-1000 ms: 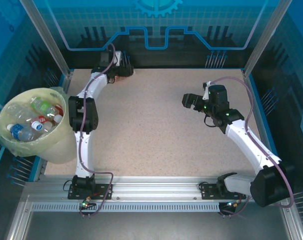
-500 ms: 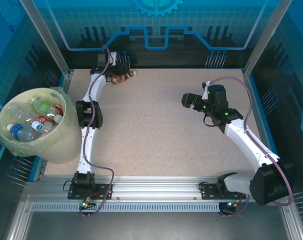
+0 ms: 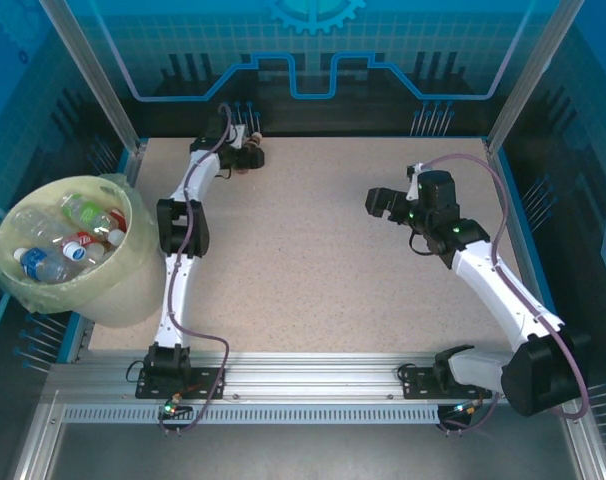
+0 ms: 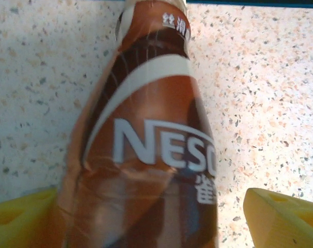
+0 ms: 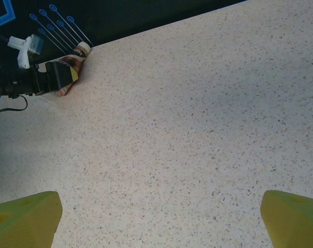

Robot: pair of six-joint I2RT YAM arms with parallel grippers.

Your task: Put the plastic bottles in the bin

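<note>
My left fingers (image 4: 280, 219), part-open, straddle the brown bottle (image 4: 146, 155) lying at the far edge of the surface (image 3: 323, 270) near its left corner; I should close evenly on its body before lifting toward the bin (image 3: 123, 290), my right fingers (image 5: 22, 214) spread wide, empty.

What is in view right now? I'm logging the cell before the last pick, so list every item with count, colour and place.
brown bottle: one, brown label with white lettering, lying at the table's far edge between the left gripper's fingers
bottles in the bin: several, clear with red, green, blue and white on labels and caps, piled inside
bin: one, pale yellow-green with a translucent liner, at the table's left edge
table: one, speckled beige
left gripper: yellow fingers, open, straddling the brown bottle
right gripper: yellow fingers, open, over the table's right half
</note>
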